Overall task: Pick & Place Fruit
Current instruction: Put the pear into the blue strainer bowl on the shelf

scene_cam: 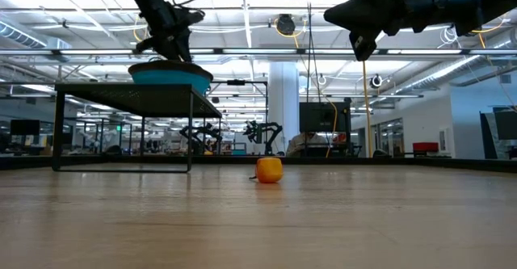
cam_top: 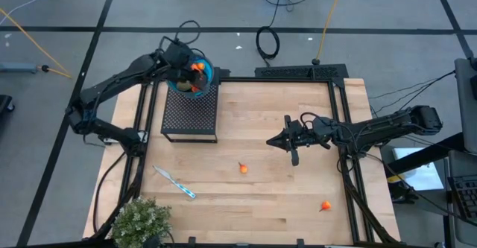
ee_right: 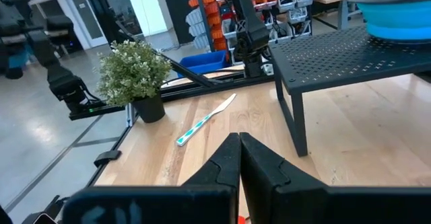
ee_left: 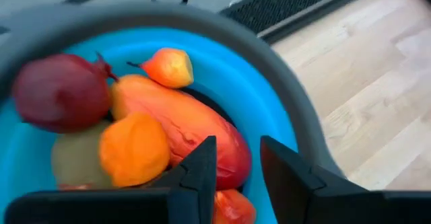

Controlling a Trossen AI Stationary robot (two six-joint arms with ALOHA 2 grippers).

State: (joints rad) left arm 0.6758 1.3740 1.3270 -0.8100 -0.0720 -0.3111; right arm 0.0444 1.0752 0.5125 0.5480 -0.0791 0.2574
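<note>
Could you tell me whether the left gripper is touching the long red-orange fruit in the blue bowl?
Cannot tell. The left wrist view has the left gripper open over the long red-orange fruit in the blue bowl, fingertips overlapping it.

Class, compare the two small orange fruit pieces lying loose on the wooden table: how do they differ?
The small orange fruit near the table's middle lies close to the blue-and-white stick; the small orange fruit near the right edge lies farther toward the front, apart from everything. Both are round, orange, stemmed, and rest outside the blue bowl.

grey tiled floor [cam_top: 67, 10], ceiling strip lights [scene_cam: 81, 14]
</note>
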